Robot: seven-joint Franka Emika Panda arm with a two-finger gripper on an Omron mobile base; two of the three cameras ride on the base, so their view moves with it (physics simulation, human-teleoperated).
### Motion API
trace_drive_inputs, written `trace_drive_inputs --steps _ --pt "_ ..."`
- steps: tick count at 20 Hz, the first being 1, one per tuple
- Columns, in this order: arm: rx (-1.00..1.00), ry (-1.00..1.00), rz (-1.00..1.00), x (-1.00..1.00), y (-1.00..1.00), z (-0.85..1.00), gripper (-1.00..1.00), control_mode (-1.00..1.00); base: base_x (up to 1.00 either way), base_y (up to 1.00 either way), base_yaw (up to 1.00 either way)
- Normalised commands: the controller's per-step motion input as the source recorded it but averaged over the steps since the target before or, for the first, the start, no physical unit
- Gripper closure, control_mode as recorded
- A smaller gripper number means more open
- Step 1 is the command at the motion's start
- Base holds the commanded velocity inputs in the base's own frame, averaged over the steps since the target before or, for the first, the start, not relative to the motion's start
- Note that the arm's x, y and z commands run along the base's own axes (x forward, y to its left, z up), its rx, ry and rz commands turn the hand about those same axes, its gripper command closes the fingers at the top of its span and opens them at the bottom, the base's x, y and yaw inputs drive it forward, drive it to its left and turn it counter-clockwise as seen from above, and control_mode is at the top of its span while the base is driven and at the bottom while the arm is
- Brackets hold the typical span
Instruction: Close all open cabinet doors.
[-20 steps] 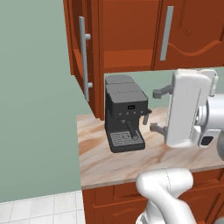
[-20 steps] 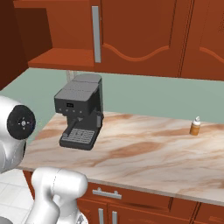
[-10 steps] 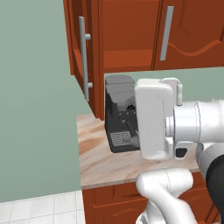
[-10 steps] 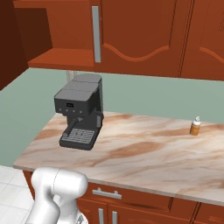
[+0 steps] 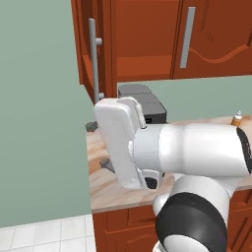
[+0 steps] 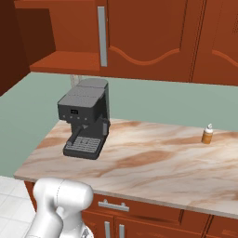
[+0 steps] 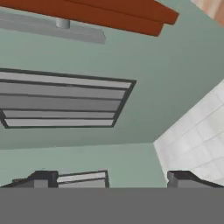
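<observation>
I see my gripper (image 5: 97, 145) at 9 o'clock of the left base view, fingers apart and holding nothing. Behind it at 11 o'clock, one reddish-brown cabinet door (image 5: 89, 53) stands open edge-on, with its long silver bar handle (image 5: 93, 60).

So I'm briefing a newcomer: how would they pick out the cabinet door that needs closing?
Find the black coffee machine on the marble counter. Above it runs a row of reddish wall cabinets; the open door stands at the left end, swung out edge-on with its silver bar handle, while its neighbours lie flat.
</observation>
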Motion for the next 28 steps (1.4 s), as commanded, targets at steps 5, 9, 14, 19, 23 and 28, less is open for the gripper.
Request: trace_drive_inputs --steps 5,9,14,19,23,28 --pt "-0.02 0.06 -0.46 0.21 0.46 -0.01 -1.0 -1.0 0.0 0.0 0.0" --pt "0.0 0.01 -0.48 0.19 0.46 0.0 -1.0 -1.0 0.0 0.0 0.0" --pt "0.0 0.09 -0.41 0.34 0.23 0.0 -1.0 -1.0 0.0 0.0 0.0" --pt "0.0 0.11 -0.21 0.3 0.1 0.0 -1.0 -1.0 0.0 0.0 0.0" --pt "0.0 0.01 -0.02 0.31 0.2 -0.04 -1.0 -1.0 0.0 0.0 0.0" --pt "-0.04 0.0 -0.14 0.4 0.08 -0.05 -1.0 -1.0 0.0 0.0 0.0"
